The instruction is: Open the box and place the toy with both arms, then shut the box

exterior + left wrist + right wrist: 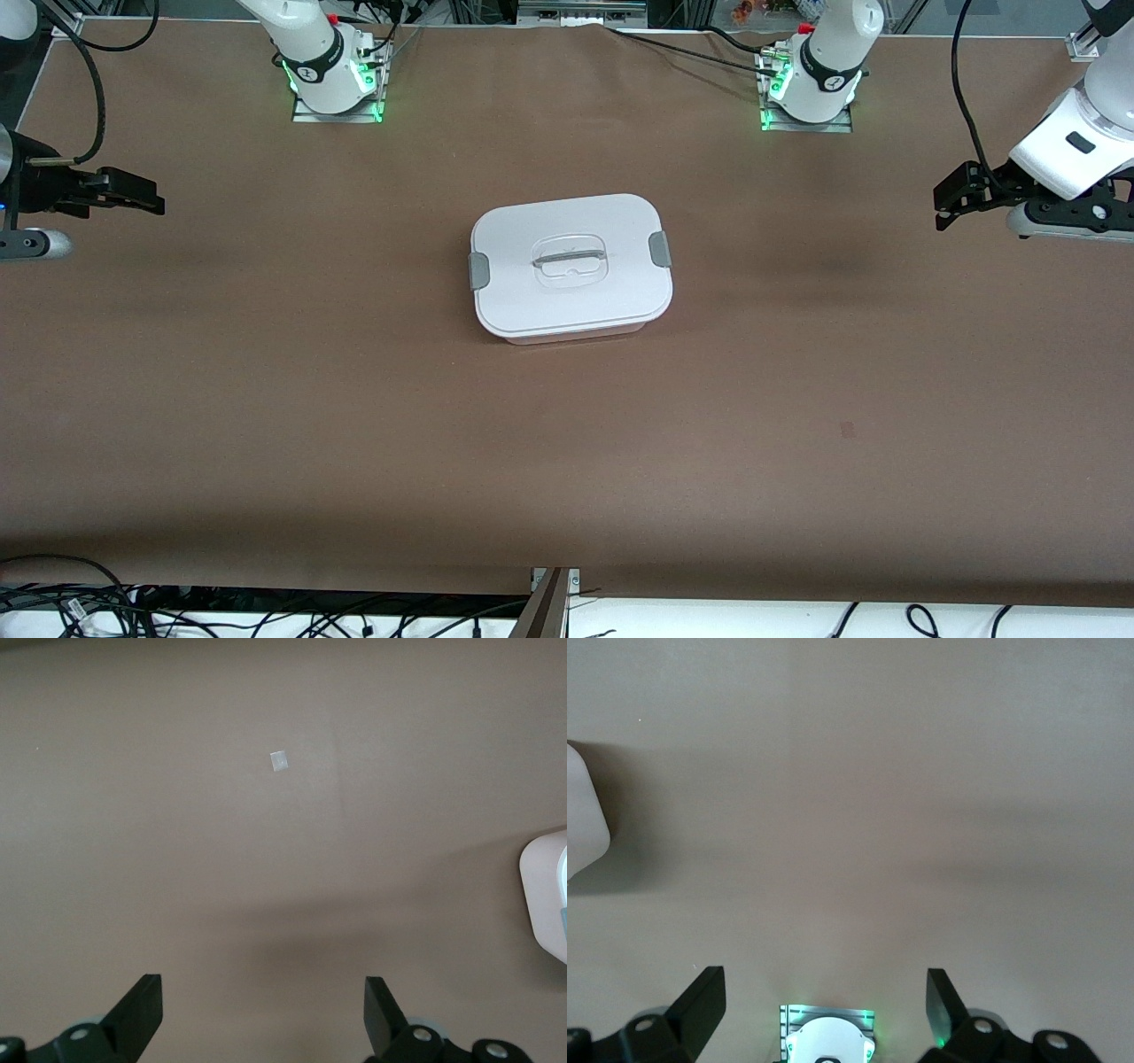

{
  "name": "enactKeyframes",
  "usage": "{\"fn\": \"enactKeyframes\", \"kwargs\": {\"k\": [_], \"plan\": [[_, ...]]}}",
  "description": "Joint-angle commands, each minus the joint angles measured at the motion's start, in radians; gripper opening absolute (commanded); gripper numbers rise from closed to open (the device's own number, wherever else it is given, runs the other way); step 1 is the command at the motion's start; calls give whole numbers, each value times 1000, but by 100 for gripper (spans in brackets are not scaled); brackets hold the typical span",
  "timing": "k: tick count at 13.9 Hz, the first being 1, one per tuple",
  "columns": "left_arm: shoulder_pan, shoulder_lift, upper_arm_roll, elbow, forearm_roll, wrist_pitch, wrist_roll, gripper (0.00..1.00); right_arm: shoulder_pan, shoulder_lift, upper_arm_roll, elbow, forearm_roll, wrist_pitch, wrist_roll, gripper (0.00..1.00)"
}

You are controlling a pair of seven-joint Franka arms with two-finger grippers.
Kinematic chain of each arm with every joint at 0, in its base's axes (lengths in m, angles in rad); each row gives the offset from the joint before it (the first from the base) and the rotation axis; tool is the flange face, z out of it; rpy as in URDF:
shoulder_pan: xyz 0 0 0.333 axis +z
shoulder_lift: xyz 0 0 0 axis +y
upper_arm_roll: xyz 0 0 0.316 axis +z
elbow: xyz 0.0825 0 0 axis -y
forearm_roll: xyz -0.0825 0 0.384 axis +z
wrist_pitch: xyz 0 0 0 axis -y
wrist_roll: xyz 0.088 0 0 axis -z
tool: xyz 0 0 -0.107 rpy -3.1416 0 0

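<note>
Two grippers parked wide and apart-fingered over bare table: left gripper (264, 1010) toward its own end, right gripper (826, 1005) toward the other. White lidded box (570, 266) mid-table, lid on, grey side latches (659, 249) down, no toy visible. Fits either box unopened or reclosed. Long axis arm-end to arm-end; handle (570, 258) likewise.
</note>
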Motion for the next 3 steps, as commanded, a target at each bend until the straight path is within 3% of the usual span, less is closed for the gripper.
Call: {"fn": "enactKeyframes", "kwargs": {"k": [1, 3], "plan": [[1, 7, -8, 19, -16, -19, -10, 100, 1, -4, 1, 11, -6, -3, -10, 100], [1, 7, -8, 19, -16, -19, -8, 100, 1, -4, 1, 11, -6, -2, -10, 100]]}}
